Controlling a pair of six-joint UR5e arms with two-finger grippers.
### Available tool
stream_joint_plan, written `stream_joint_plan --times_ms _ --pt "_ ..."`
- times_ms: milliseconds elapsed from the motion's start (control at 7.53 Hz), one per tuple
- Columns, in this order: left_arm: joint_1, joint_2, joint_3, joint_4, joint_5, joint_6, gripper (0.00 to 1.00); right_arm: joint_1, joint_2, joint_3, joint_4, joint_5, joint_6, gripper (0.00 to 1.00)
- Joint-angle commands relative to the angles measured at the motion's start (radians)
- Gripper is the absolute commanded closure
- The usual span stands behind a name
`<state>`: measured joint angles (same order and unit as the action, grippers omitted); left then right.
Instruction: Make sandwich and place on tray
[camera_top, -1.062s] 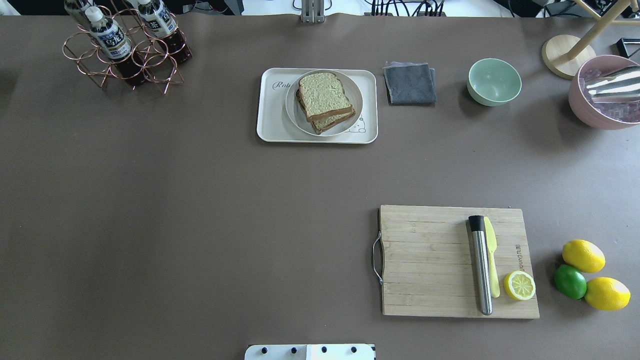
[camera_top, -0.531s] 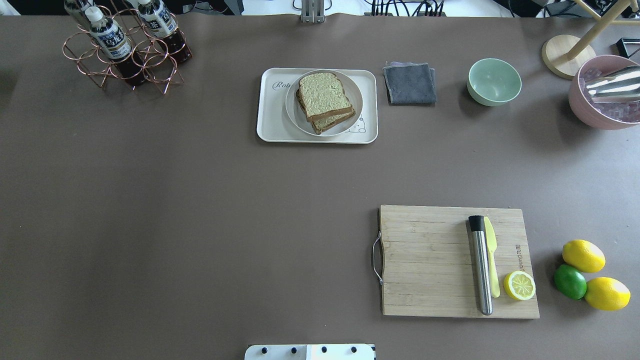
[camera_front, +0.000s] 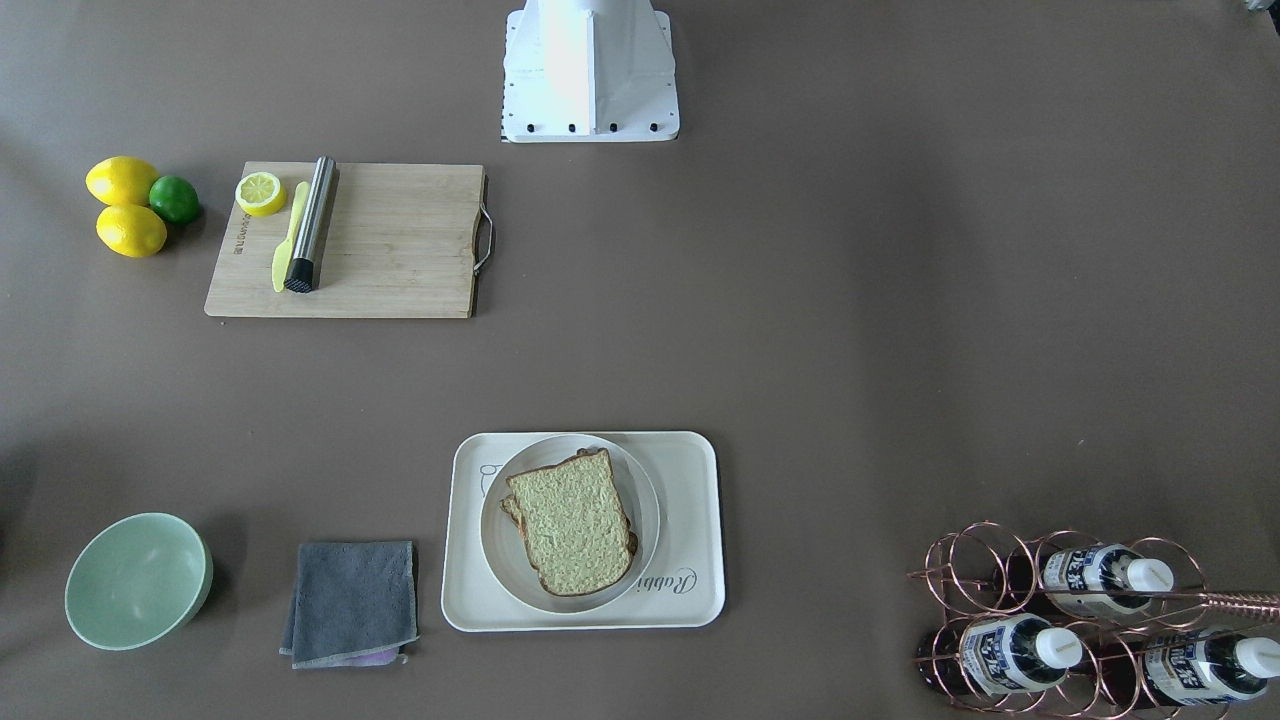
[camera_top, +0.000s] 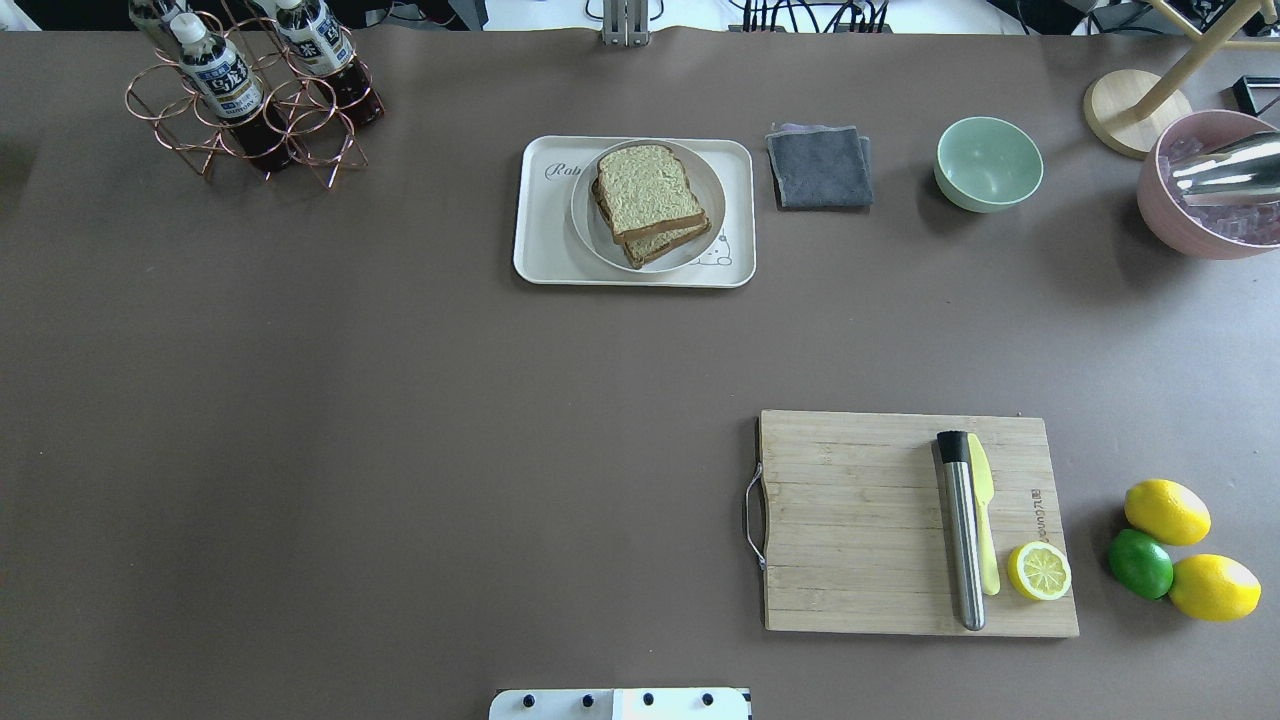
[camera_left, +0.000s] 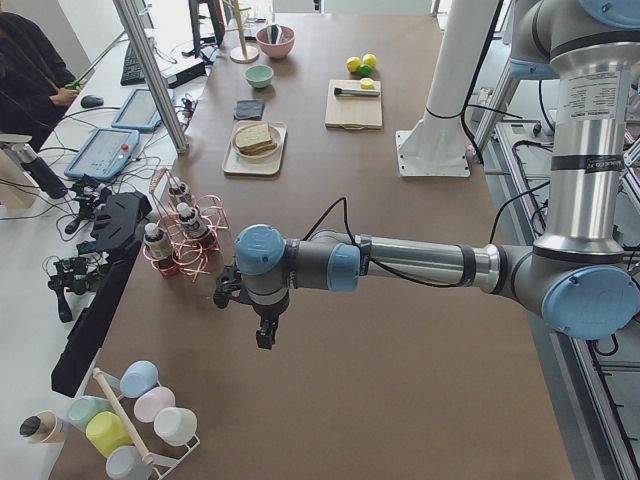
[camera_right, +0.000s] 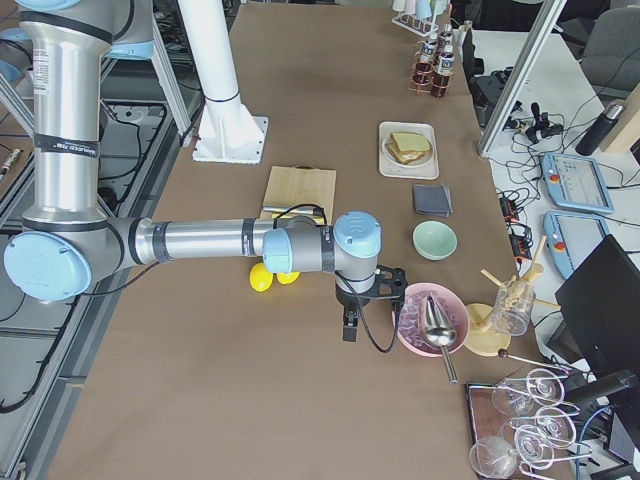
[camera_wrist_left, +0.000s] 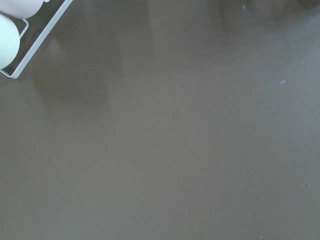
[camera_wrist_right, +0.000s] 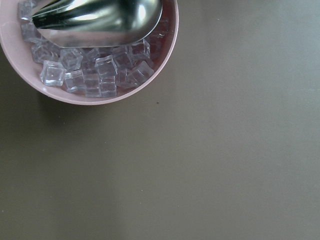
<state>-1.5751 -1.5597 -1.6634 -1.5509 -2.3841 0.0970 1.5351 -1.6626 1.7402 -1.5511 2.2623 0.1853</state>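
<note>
The sandwich (camera_top: 650, 200), two tan brown-crusted slices stacked a little askew, lies on a round white plate (camera_top: 707, 185). The plate stands on the cream tray (camera_top: 540, 240) at the table's far middle. No egg shows between the slices. The sandwich (camera_front: 572, 525) and tray (camera_front: 690, 480) also show in the front-facing view. My left gripper (camera_left: 262, 335) hangs over bare table near the bottle rack, far from the tray. My right gripper (camera_right: 349, 330) hangs beside the pink ice bowl. Both show only in the side views, so I cannot tell whether they are open or shut.
A wooden cutting board (camera_top: 850, 520) holds a steel muddler (camera_top: 962, 530), a yellow knife and a lemon half (camera_top: 1039, 571). Two lemons and a lime (camera_top: 1140, 563) lie to its right. A grey cloth (camera_top: 820, 167), green bowl (camera_top: 988, 163), pink ice bowl (camera_top: 1190, 220) and bottle rack (camera_top: 250, 100) line the far edge.
</note>
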Motion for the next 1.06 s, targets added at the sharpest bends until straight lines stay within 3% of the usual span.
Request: stream_joint_plan --times_ms 0,930 --pt "0.000 -0.002 0.001 0.000 0.000 -0.002 0.02 -0.001 -0.002 -0.002 0.000 0.010 0.002 0.00" --pt "0.000 -0.005 0.022 0.000 -0.001 -0.002 0.02 -0.001 0.003 -0.004 0.002 0.036 0.000 0.00"
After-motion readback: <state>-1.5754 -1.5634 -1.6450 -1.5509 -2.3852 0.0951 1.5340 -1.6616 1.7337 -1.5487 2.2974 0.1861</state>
